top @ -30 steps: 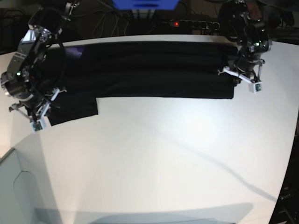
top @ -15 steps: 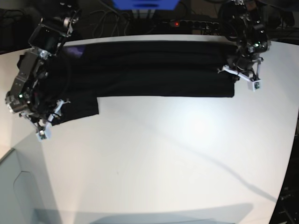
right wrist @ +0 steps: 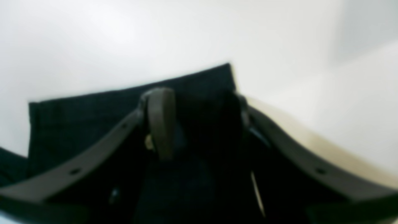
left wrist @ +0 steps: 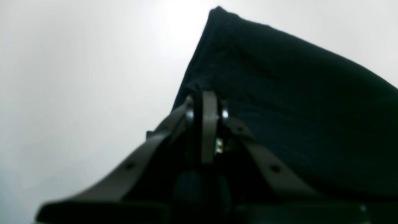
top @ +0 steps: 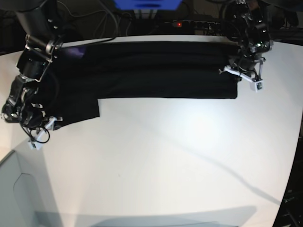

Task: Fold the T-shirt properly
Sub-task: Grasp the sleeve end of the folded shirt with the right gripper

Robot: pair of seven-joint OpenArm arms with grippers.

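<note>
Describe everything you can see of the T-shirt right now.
The T-shirt is plain black, soft-looking cloth, lying flat on the white table along its far edge as a long folded band. At the base view's left end a sleeve flap hangs lower than the rest, and a purple patch shows at the far corner. The left gripper is shut on the cloth at the opposite end, lifting the corner slightly. The right gripper sits open over the sleeve flap. No print is visible.

- Wide bare white table (top: 180,161) in front of the T-shirt (top: 151,68), open for passing.
- Far edge blocked by cables and a power strip (top: 191,23).
- Right gripper (top: 40,130) crowding the sleeve corner, left gripper (top: 239,75) crowding the opposite end.
</note>
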